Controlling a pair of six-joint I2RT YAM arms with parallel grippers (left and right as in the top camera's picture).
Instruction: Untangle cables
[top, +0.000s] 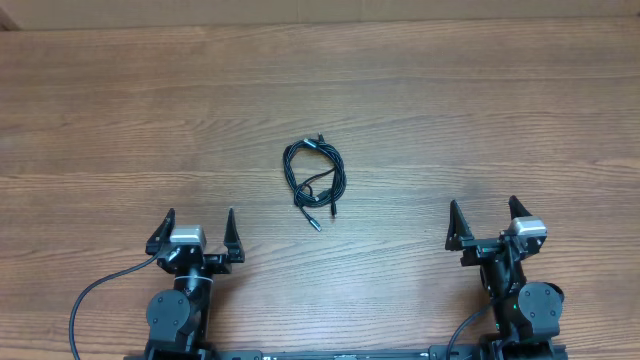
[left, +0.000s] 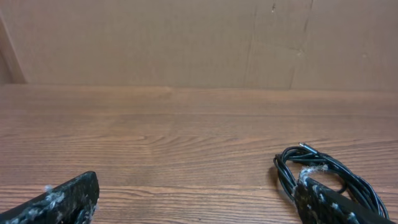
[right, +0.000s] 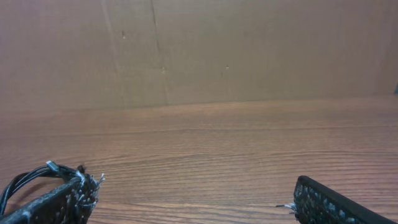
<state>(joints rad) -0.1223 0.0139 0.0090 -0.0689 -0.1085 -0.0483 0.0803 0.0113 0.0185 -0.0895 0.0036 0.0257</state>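
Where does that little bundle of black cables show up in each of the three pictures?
Overhead: the cables lie near the middle of the picture, ahead of and between the two arms.
Left wrist: lower right, partly hidden behind a finger.
Right wrist: bottom left corner, only a small part showing.
Shared landmark: the wood-grain table that they lie on, seen in all three views.

A wooden table (top: 480, 120) carries 1 coiled bundle of black cables (top: 316, 182).
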